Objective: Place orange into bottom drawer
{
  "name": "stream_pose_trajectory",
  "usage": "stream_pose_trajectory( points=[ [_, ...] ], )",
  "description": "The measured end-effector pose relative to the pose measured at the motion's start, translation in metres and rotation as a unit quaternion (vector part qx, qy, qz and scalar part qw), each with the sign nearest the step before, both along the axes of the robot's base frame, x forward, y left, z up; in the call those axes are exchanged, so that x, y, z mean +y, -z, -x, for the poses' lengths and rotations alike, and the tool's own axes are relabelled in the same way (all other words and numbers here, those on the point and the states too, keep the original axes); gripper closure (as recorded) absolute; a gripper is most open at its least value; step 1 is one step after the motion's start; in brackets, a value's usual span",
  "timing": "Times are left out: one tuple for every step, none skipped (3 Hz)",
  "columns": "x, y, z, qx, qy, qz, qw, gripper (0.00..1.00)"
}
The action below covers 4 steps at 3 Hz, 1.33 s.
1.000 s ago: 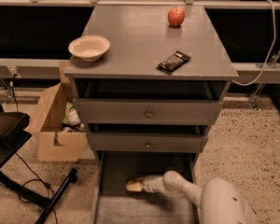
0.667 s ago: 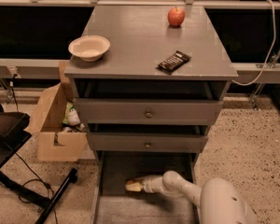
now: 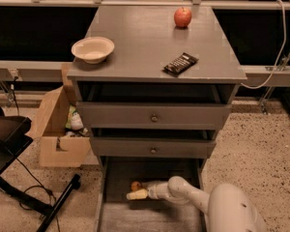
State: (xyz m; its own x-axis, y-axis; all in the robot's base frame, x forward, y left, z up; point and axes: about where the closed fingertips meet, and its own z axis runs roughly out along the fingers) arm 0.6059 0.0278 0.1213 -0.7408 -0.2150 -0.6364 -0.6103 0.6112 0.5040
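Observation:
The bottom drawer [image 3: 116, 216] of the grey cabinet is pulled out, a shallow grey tray near the floor. The orange [image 3: 135, 185] is small and round and lies inside the drawer, towards its back left. My gripper [image 3: 136, 195] reaches into the drawer from the lower right on a white arm. Its pale tip is right in front of the orange and touching or nearly touching it. The gripper is open and does not hold the orange.
On the cabinet top are a red apple [image 3: 182, 17], a white bowl [image 3: 92, 49] and a dark snack bar [image 3: 180, 63]. The two upper drawers [image 3: 153, 118] are closed. A cardboard box [image 3: 58, 129] stands at the left, with a black stand [image 3: 19, 178] in front.
The arm stays in the bottom drawer with almost no movement. The orange now shows just behind the gripper's tip.

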Motion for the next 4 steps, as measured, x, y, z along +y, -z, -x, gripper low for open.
stream_pose_trajectory(
  points=[
    [0.0, -0.0008, 0.0, 0.0, 0.0, 0.0, 1.0, 0.0],
    [0.0, -0.0014, 0.0, 0.0, 0.0, 0.0, 1.0, 0.0],
    [0.0, -0.0019, 0.0, 0.0, 0.0, 0.0, 1.0, 0.18],
    [0.0, -0.0021, 0.0, 0.0, 0.0, 0.0, 1.0, 0.42]
  ],
)
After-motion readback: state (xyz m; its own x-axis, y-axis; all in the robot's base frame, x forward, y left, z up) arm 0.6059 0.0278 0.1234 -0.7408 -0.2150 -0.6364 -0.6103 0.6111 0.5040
